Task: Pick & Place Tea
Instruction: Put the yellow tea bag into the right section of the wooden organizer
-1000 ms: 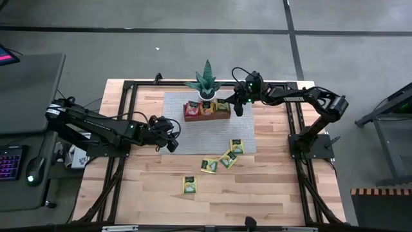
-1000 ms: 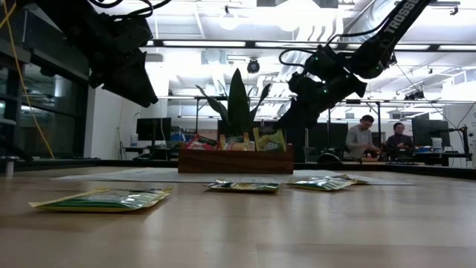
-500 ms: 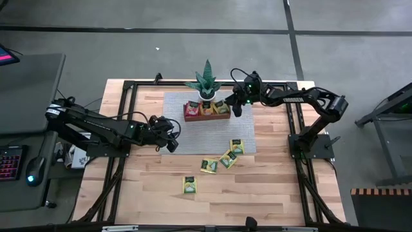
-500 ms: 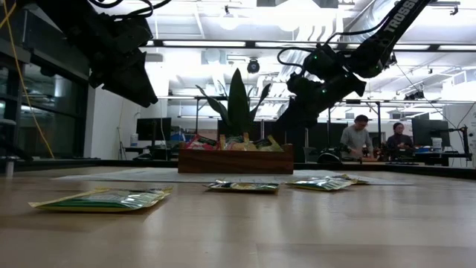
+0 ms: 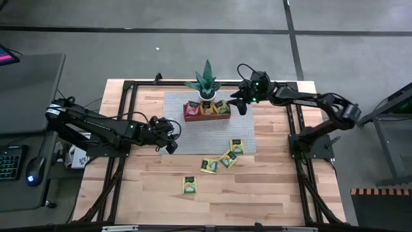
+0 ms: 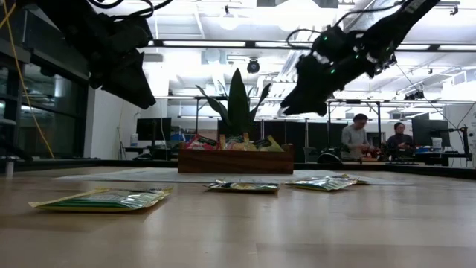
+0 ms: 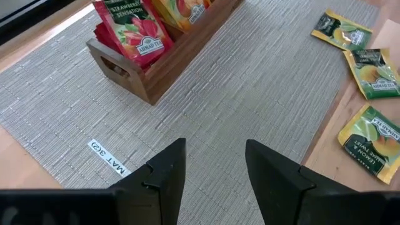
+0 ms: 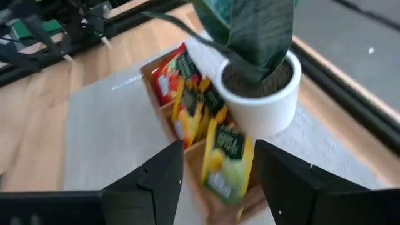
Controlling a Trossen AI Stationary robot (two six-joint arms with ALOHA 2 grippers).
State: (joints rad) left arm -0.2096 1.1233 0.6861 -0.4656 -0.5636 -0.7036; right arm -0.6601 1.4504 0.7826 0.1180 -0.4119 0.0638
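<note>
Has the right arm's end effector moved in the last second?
Yes. The right end effector has lifted and drawn back from the wooden tray toward its own side.

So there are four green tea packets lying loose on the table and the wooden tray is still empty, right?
Not quite. The four loose green tea packets are right, but the wooden tray isn't empty. The high view shows red, orange and green packets standing in it, and the right wrist view shows them close up beside the potted plant.
</note>
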